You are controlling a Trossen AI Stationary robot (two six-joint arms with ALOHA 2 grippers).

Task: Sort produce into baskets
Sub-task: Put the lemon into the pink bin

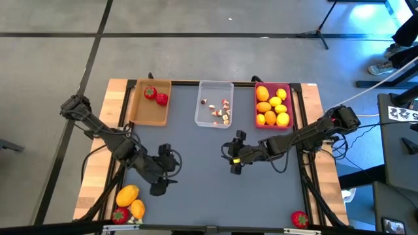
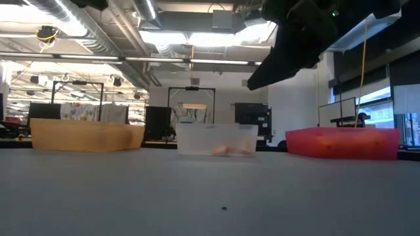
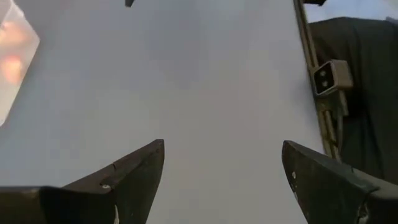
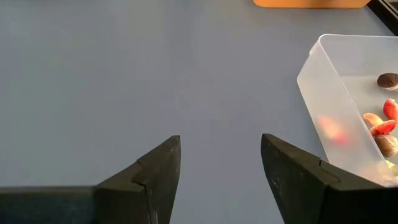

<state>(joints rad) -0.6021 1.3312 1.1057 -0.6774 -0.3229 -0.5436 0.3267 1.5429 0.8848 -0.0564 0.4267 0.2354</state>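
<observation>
Three baskets stand along the far edge: the tan one (image 1: 149,103) holds two red tomatoes, the clear one (image 1: 213,112) holds small mushroom bits, the pink one (image 1: 272,106) holds yellow and orange fruits. Two orange-yellow fruits (image 1: 128,196) and a tomato (image 1: 119,215) lie at the near left corner; another tomato (image 1: 299,219) lies at the near right. My left gripper (image 1: 168,171) is open and empty over the table's middle left. My right gripper (image 1: 236,153) is open and empty, just near of the clear basket (image 4: 348,99).
The grey mat (image 1: 202,176) is bare between the two grippers. Wooden table borders (image 1: 95,176) run along both sides. A stand's foot (image 1: 320,32) and a person's shoes (image 1: 382,65) show on the floor beyond the far right.
</observation>
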